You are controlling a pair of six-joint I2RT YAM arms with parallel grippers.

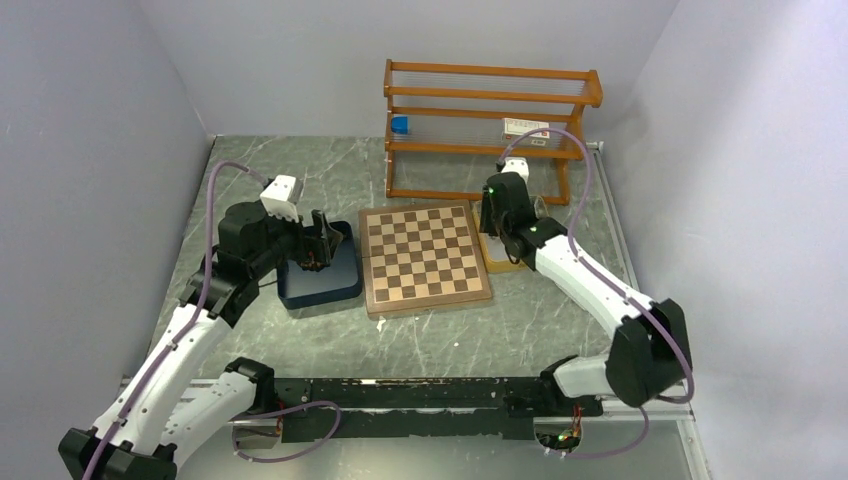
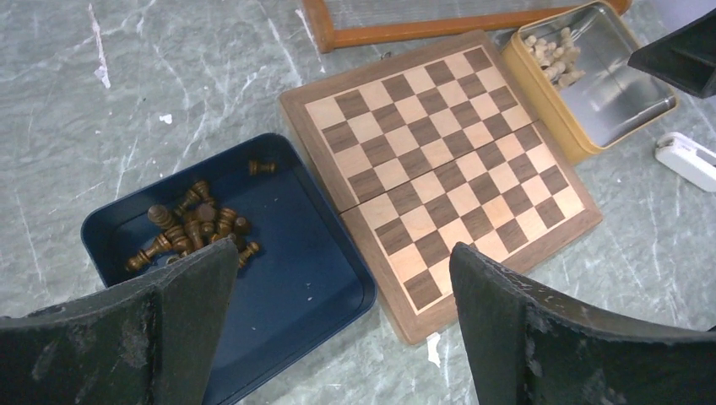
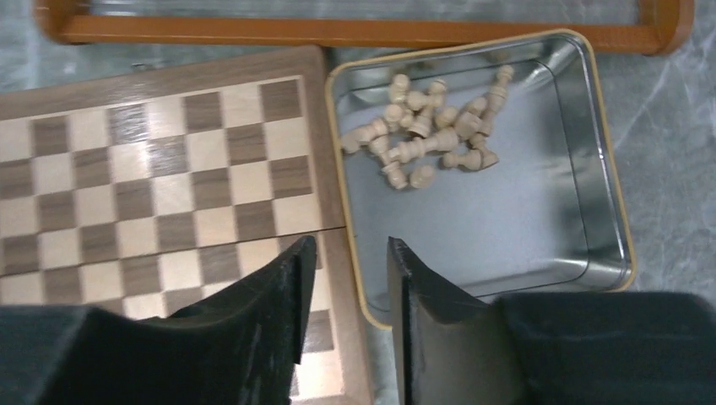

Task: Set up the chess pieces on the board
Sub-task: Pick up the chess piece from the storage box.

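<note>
The wooden chessboard lies bare mid-table; it also shows in the left wrist view and the right wrist view. Several dark brown chess pieces lie heaped in the dark blue tray. Several pale cream chess pieces lie heaped in the shallow tan tray, which also shows in the left wrist view. My left gripper is open and empty, above the blue tray. My right gripper is open by a narrow gap, empty, above the tan tray's left rim.
A wooden rack stands behind the board, holding a small blue object. A small white object lies right of the tan tray. Grey walls close in on three sides.
</note>
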